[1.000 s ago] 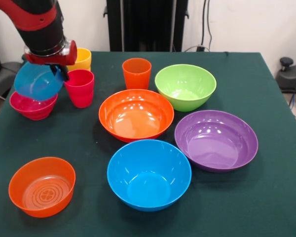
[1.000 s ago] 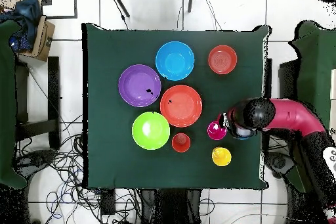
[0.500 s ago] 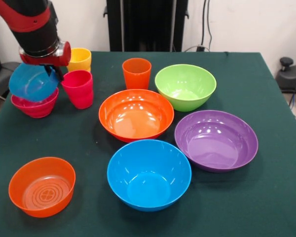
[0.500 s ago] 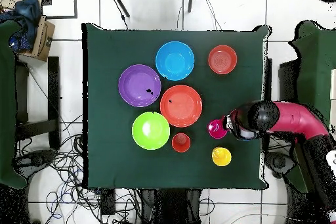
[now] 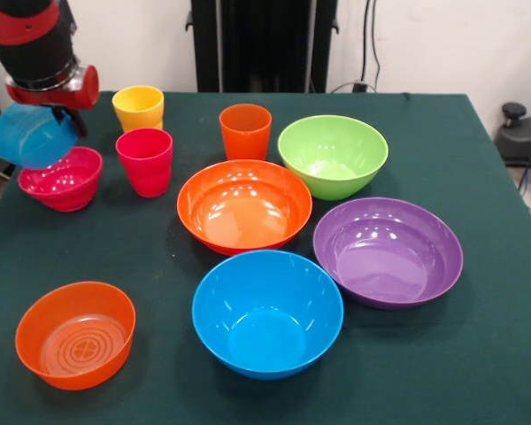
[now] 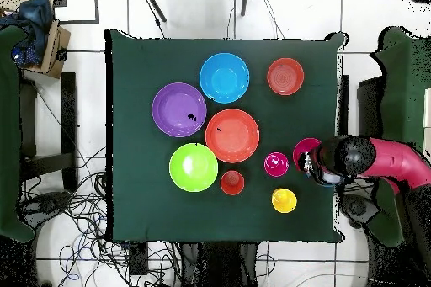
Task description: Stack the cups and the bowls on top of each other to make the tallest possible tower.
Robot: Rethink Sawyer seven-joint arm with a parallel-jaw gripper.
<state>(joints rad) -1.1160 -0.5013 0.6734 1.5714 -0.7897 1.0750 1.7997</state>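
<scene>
My gripper [image 5: 69,120] is shut on the rim of the small translucent blue bowl [image 5: 28,136], which hangs tilted over the table's left edge, just left of the small magenta bowl [image 5: 62,178]. Overhead, the arm [image 6: 358,157] covers the held bowl beside the magenta bowl [image 6: 303,149]. The yellow cup [image 5: 138,106], red cup [image 5: 144,160] and orange cup [image 5: 245,130] stand upright. The large orange bowl [image 5: 244,204], green bowl [image 5: 333,155], purple bowl [image 5: 388,251], blue bowl [image 5: 267,312] and small translucent orange bowl [image 5: 75,334] each stand alone. No tower is in view.
A dark green cloth [image 5: 478,354] covers the table. A black stand [image 5: 264,44] rises behind the far edge. Cables and a box [image 6: 52,48] lie on the floor beside the table.
The arm has carried the blue bowl leftward in the front view, from above the magenta bowl to over the table's left edge. The yellow cup now shows fully.
</scene>
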